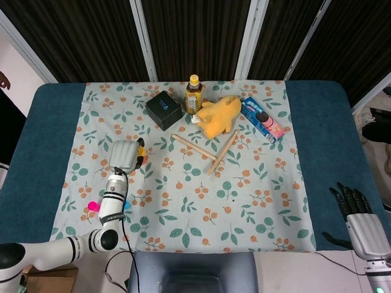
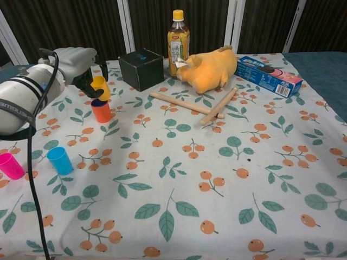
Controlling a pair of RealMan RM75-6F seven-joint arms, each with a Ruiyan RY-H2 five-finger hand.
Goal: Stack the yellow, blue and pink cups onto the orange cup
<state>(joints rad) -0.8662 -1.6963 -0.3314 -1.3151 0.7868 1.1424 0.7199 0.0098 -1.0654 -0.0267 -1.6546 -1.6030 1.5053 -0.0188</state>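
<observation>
Here, the left hand (image 2: pixel 76 64) gripping the yellow cup (image 2: pixel 100 88) directly above the orange cup (image 2: pixel 101 110), the right hand (image 1: pixel 360 218) idle with fingers spread, holding nothing, well right of it, the blue cup (image 2: pixel 59 160) and pink cup (image 2: pixel 11 166) nearer the camera.

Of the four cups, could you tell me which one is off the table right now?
The yellow cup: the left robot hand holds it just above the orange cup, while the blue and pink cups stand on the cloth.

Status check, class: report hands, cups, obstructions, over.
Left hand holds yellow plastic cup just above orange cup. Right hand open, idle. Blue cup, pink cup waiting. Nothing obstructing.
</observation>
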